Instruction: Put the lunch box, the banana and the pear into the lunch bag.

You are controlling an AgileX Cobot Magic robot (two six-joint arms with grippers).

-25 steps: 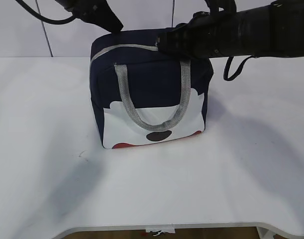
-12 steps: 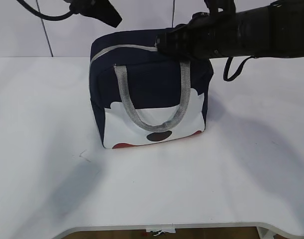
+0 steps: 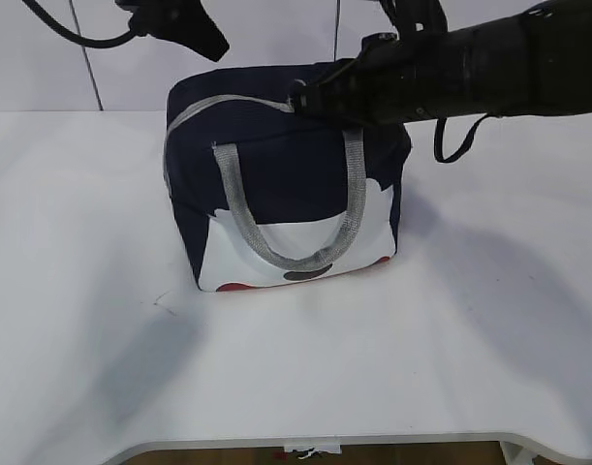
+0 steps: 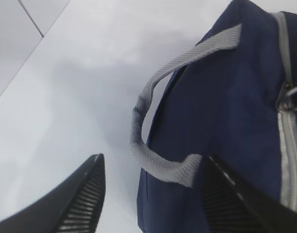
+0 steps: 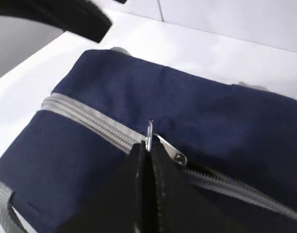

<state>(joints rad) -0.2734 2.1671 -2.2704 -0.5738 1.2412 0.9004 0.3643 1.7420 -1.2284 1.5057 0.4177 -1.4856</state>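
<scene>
The lunch bag (image 3: 286, 194) stands at the centre of the white table (image 3: 102, 291), zipper (image 5: 90, 121) mostly shut. The right gripper (image 5: 147, 160) pinches the zipper pull (image 5: 149, 133) on its top. The left gripper (image 4: 150, 194), upper left, hangs with fingers spread, holding nothing.

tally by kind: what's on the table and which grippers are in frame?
lunch bag: 1
webbing handles: 2
zipper pull: 1
left gripper, open: 1
right gripper, shut on the pull: 1
Total: 6

Navy lunch bag (image 3: 276, 160), grey handles (image 3: 276, 232), grey zipper (image 5: 85, 121), white lower panel with dark and red marks
</scene>
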